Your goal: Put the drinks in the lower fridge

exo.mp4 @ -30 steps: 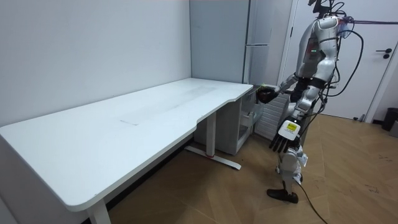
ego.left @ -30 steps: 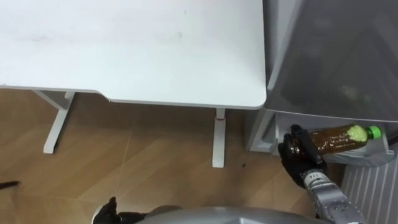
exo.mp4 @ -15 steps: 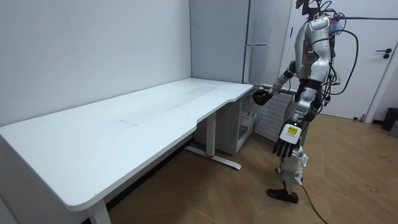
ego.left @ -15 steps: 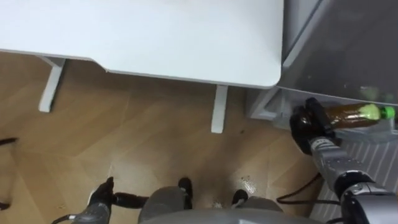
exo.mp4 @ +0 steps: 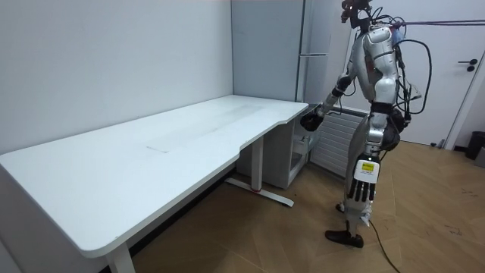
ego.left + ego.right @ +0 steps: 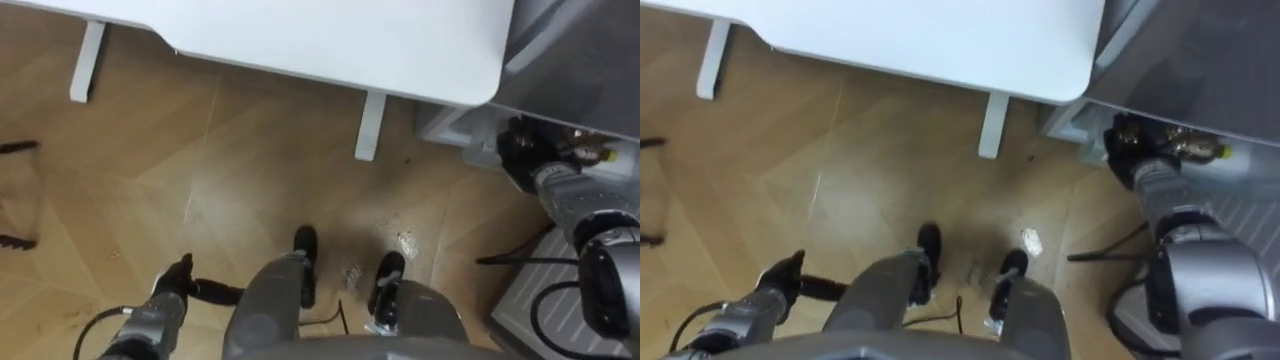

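Observation:
A bottle of brown tea (image 6: 1188, 146) with a green cap lies on its side, and my right hand (image 6: 1127, 138) is shut on its base. The bottle (image 6: 588, 155) points into the open lower fridge compartment (image 6: 462, 140), and the grey fridge front (image 6: 1200, 60) above hides part of it. In the room view I stand at the table's far end, and my right hand (image 5: 311, 120) reaches out to the fridge (image 5: 292, 53). My left hand (image 6: 172, 286) hangs by my side with relaxed fingers and nothing in it; the left hand (image 5: 361, 199) shows beside my leg.
The white table (image 6: 330, 40) runs along my left, its edge close to the fridge, with its leg (image 6: 369, 125) on the wooden floor. A white ribbed panel (image 5: 333, 140) stands to my right next to the fridge. A door (image 5: 470, 83) is at the room view's right.
My right hand has carried the bottle lower and further toward the fridge compartment, so less of the bottle shows. The eye views have tipped down toward my feet. My left arm hangs straighter.

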Available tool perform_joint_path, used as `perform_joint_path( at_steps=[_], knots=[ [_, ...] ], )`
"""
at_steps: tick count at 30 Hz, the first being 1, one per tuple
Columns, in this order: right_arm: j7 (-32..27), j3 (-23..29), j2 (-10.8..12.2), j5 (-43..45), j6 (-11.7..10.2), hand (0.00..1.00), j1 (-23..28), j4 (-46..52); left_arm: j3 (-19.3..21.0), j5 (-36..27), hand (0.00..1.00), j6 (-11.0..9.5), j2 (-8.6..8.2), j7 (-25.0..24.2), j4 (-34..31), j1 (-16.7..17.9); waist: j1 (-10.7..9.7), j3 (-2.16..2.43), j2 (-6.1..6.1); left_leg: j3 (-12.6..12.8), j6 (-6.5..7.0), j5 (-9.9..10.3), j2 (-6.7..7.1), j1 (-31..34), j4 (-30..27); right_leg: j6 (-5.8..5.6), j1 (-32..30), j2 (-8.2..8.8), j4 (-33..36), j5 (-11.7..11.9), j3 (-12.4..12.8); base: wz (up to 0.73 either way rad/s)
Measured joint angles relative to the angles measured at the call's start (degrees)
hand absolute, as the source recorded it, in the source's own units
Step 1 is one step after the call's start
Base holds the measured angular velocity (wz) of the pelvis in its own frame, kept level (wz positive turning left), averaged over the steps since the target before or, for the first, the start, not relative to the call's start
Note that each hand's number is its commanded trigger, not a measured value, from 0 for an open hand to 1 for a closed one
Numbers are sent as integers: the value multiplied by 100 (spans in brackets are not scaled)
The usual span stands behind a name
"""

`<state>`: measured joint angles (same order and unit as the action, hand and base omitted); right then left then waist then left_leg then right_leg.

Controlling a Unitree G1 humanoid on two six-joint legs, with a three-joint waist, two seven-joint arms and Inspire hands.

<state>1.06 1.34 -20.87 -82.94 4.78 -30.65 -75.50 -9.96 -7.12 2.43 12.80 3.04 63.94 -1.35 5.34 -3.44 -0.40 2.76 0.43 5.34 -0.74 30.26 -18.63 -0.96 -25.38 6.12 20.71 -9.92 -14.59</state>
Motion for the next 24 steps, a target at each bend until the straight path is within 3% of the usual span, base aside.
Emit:
perform_joint_path(
  at_steps=[4, 5, 6, 7, 11, 15, 24],
  knots=[
    [-231, -6, -93, 1, 28, 100, -84, 4, -151, -30, 0, 3, 95, 34, 3, -11, 0, -12, -27, -2, 2, 0, -8, 268, -212, 18, -222, 20, 150, -12, 0, 0],
    [-260, -6, -96, 0, 28, 75, -101, 3, -182, -27, 0, 2, 115, 35, 3, -11, 4, -11, -28, -1, 2, 0, -7, 293, -235, 22, -257, 26, 186, -18, 5, 0],
    [-320, -5, -99, -2, 29, 9, -155, 4, -219, -26, 0, -1, 155, 45, 5, -11, 4, -12, -31, -2, 8, -2, -5, 357, -296, 31, -323, 42, 248, -45, 3, 0],
    [-370, -4, -115, -2, 30, 0, -220, 18, -223, -24, 0, -6, 183, 70, 6, -13, -3, -9, -36, 2, 26, -14, 4, 432, -333, 33, -420, 70, 333, -68, 7, 0],
    [-563, -2, -156, 9, 30, 0, -383, 164, -236, -15, 0, -28, 257, 157, 12, -5, 1, -4, -35, 1, 54, -33, 5, 707, -486, 45, -734, 96, 544, -91, 35, 0],
    [-691, -7, -160, -11, 21, 0, -441, 218, -491, -16, 0, 12, 341, 191, 9, -2, 66, 5, -39, 19, 70, -62, 13, 754, -511, 53, -811, 129, 653, -96, 36, 1],
    [-974, -5, -217, -37, 19, 0, -486, 218, -602, -14, 0, 0, 344, 310, -12, -8, 126, 23, -47, 111, 110, -90, 43, 751, -516, 49, -872, 192, 797, -111, 78, -1]
  ],
)
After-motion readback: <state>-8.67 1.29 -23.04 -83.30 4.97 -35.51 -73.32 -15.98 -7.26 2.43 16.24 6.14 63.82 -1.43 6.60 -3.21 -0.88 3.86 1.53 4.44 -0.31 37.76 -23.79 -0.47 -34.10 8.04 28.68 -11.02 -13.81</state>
